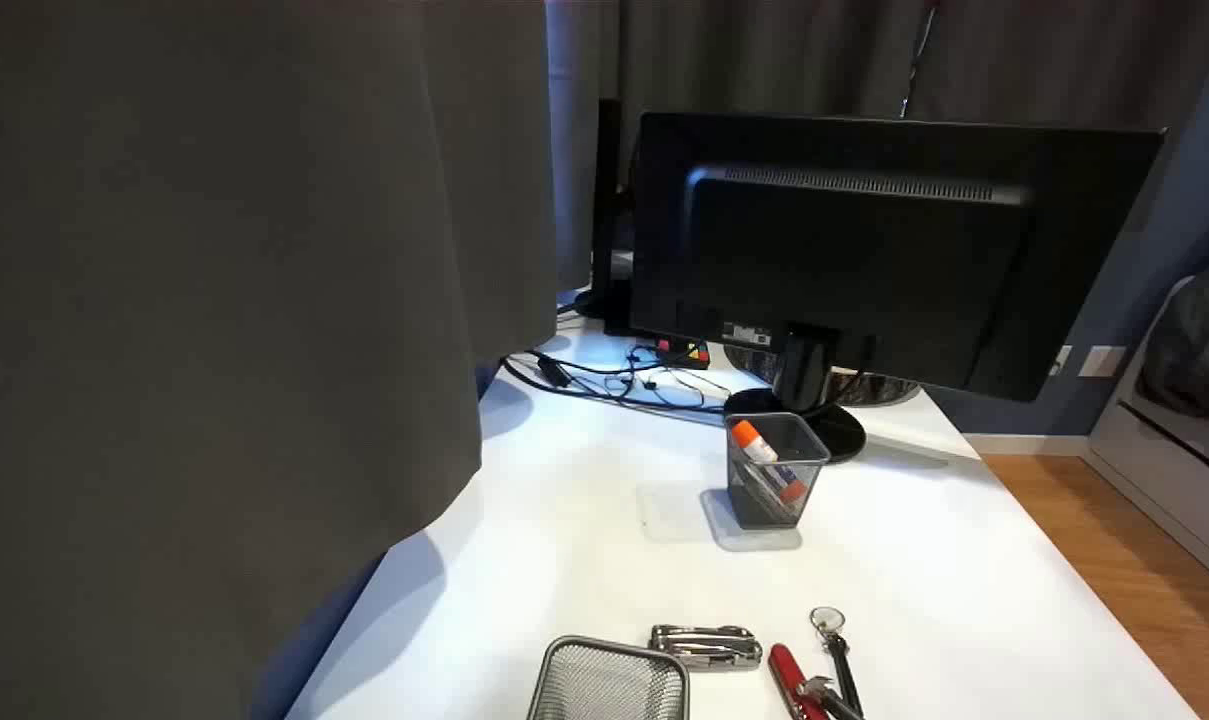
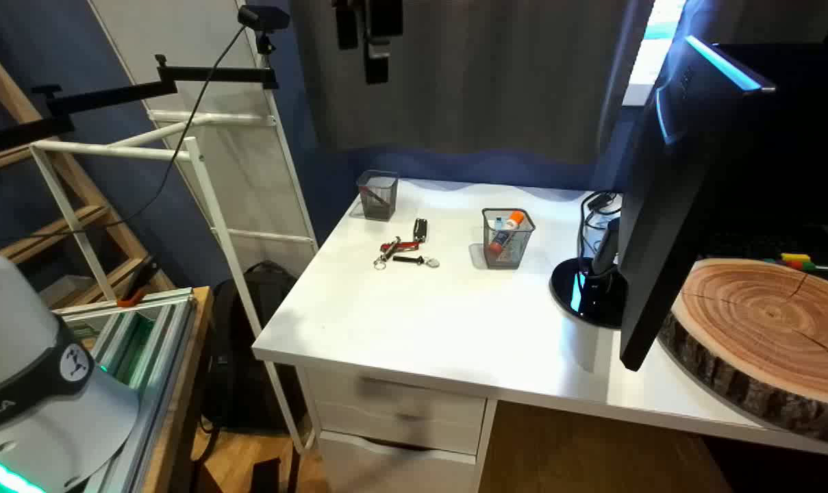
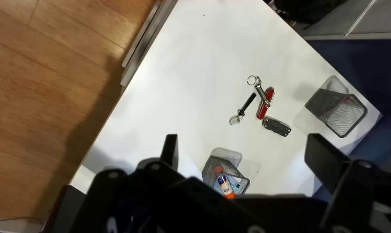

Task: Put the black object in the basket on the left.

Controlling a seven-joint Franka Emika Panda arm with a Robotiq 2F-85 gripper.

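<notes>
Hovering over the white desk (image 3: 182, 71), jaws standing wide apart. Slim black rod with silver ring end (image 3: 248, 103) and black folded multitool (image 3: 276, 126) lie on it, multitool nearer the upright grey metal mesh basket (image 3: 346, 118) by the corner; cannot tell which one the task means.
</notes>
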